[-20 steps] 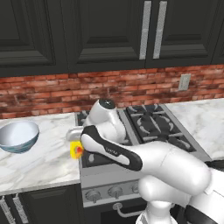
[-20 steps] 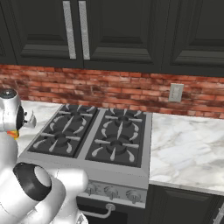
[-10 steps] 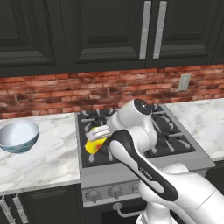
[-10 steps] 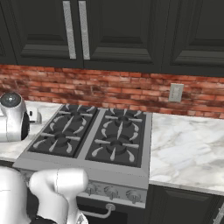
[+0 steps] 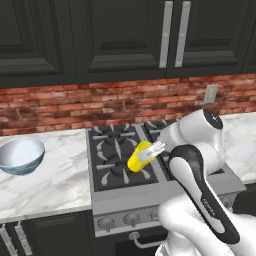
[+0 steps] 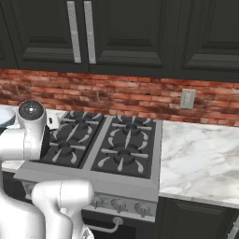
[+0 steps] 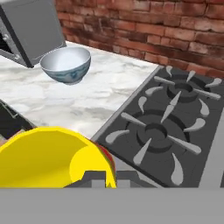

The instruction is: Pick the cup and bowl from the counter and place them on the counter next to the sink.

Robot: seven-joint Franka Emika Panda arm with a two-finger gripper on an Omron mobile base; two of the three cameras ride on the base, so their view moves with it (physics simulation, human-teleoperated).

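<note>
My gripper (image 5: 150, 152) is shut on the cup (image 5: 140, 156), a small yellow tumbler held tilted on its side in the air above the stove's left burners. In the hand view the cup (image 7: 52, 158) fills the lower left, its open mouth towards the camera and a red mark on its edge. The bowl (image 5: 20, 154), white inside and blue-grey outside, stands upright on the counter (image 5: 55, 185) left of the stove, well away from the gripper. The hand view shows the bowl (image 7: 66, 64) on the marble beyond the cup. The sink is out of view.
The black gas stove (image 6: 107, 149) with its grey burner grates lies between two marble stretches; the right one (image 6: 200, 158) is bare. A brick wall (image 5: 100, 105) and dark upper cabinets (image 5: 125, 35) close the back. A grey boxy appliance (image 7: 30, 26) stands behind the bowl.
The arm has swung to the right, carrying the cup from the counter's edge left of the stove to above the stove's left burners. The bowl has stayed put.
</note>
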